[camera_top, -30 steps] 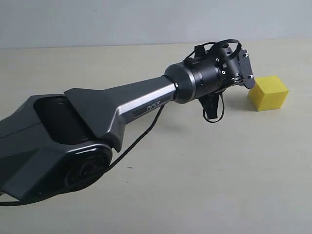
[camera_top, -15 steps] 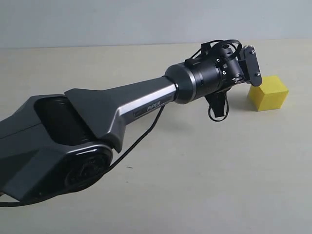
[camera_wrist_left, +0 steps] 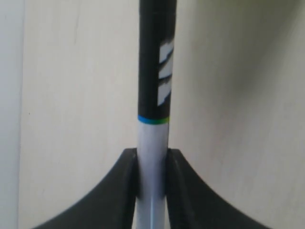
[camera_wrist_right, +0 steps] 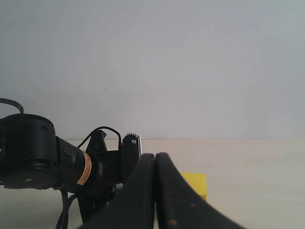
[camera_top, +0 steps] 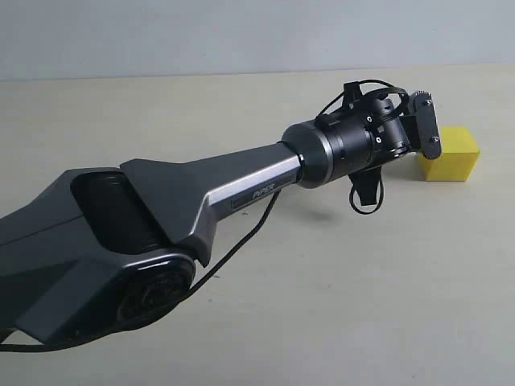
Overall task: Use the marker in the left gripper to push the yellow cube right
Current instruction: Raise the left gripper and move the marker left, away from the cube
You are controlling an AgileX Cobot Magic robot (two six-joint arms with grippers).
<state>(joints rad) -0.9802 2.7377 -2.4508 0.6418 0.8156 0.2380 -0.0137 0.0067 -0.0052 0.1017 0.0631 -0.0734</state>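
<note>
Since a second ago, the dark grey left gripper (camera_wrist_left: 152, 158) and the small bright yellow cube (camera_top: 452, 154) just beyond it have both shifted right on the beige tabletop (camera_top: 322, 305). Its jaws pinch the slim white-and-black marker (camera_wrist_left: 153, 114). An off-centre push would likely spin the cube away.

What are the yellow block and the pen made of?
The yellow cube looks like matte plastic, foam or painted wood: flat colour, sharp edges, no shine. The marker looks like smooth plastic: slightly glossy white barrel, printed black end.
</note>
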